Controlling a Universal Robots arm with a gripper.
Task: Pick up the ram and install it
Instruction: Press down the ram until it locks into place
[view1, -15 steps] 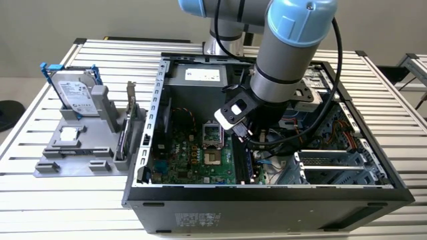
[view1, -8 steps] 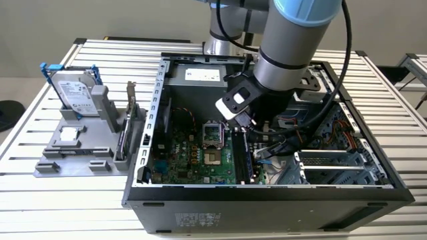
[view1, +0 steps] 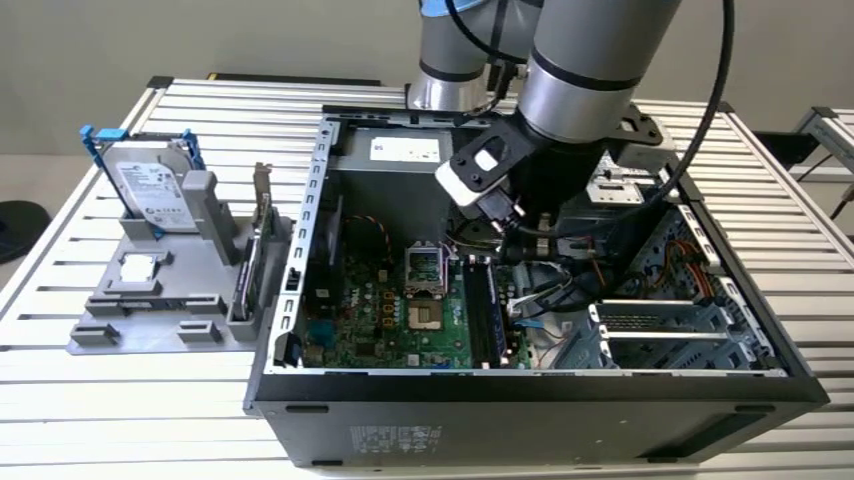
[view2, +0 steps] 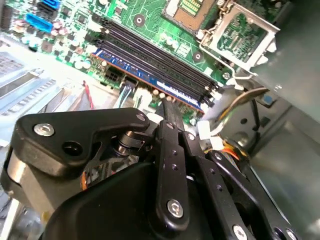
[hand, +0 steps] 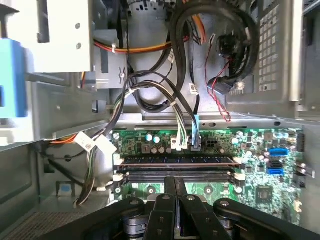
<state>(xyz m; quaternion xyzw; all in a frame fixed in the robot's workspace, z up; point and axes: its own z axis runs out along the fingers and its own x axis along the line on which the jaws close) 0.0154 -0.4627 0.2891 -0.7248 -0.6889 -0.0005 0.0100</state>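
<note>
As the arm is reaching down into the case (view1: 534, 400), progress: the ram (view2: 150, 76) is lying along the slot at the board's edge, in both wrist views (hand: 177, 161), so placing looks done.
Left to do: I am judging seating unfinished or unconfirmed; whether the end latches are gripping it cannot be told.
Gripper (hand: 174, 186): fingers are pressing together, pinching nothing I can see, tips hovering just beside the ram's midpoint.
Ram: thin, flat stick, dark upper edge, bluish face showing in the second wrist view.
Slots (view2: 150, 52): empty black plastic channels are running parallel beside it.
Board (hand: 260, 190): glossy green, studded with small components.
Cables (hand: 180, 115): rubbery bundles are drooping near the ram.
Case: bare stamped grey metal, perforated in places.
Gripper body: matte black, rounded links, bright screws.
</note>
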